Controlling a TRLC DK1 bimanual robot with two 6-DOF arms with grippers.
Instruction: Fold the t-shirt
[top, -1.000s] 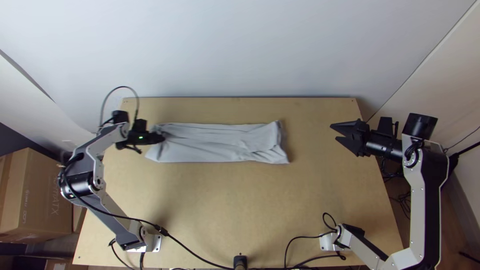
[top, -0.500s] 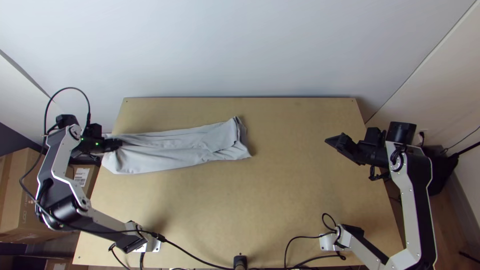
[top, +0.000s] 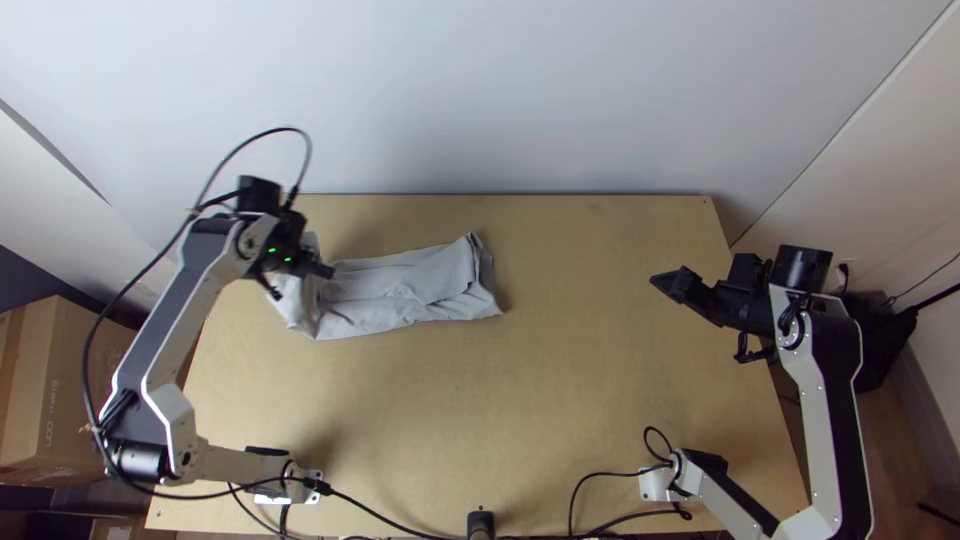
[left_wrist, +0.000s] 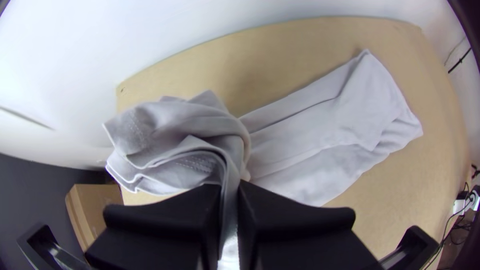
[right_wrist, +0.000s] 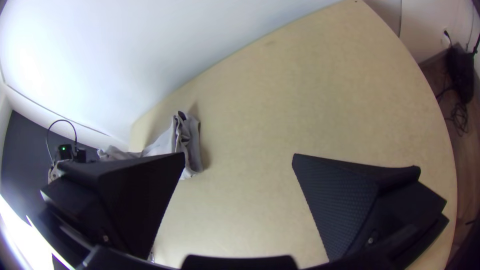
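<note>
folded grey t-shirt (right_wrist: 165, 144), wooden table (right_wrist: 300, 100)

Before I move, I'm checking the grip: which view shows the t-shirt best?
The left wrist view: the t-shirt appears close up, one end gathered in the left gripper. The top view shows its length on the table, the held end partly behind the left arm. The right wrist view shows it far off, partly behind the right gripper.

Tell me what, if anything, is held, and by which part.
The left gripper holds the shirt by a bunched part near its left end in the top view; the right gripper holds nothing.
</note>
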